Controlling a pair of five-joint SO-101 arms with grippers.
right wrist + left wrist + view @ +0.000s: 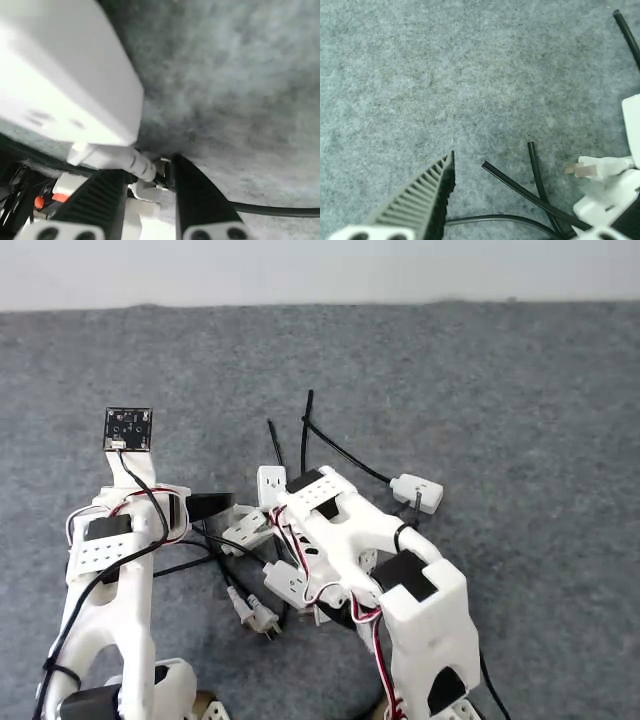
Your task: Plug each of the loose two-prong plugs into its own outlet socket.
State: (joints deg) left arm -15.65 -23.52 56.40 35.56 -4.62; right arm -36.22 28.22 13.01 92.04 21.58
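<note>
Several white outlet sockets lie tangled in black cables at the table's middle: one (271,483) by the right arm's tip, one (245,528) below it, one (290,583) nearer the front, one (418,492) out to the right. A loose two-prong plug (262,618) lies on the carpet in front. My right gripper (147,187) is shut on a white plug (112,159) right beside a big white socket block (65,85). My left gripper (212,506) is open over bare carpet; its ribbed finger (427,197) points toward another white plug (592,169) with bare prongs.
Black cables (520,187) cross the grey carpet (480,390) between the two arms. A small black square board (128,429) is mounted at the left, on the left arm. The far and right parts of the carpet are bare.
</note>
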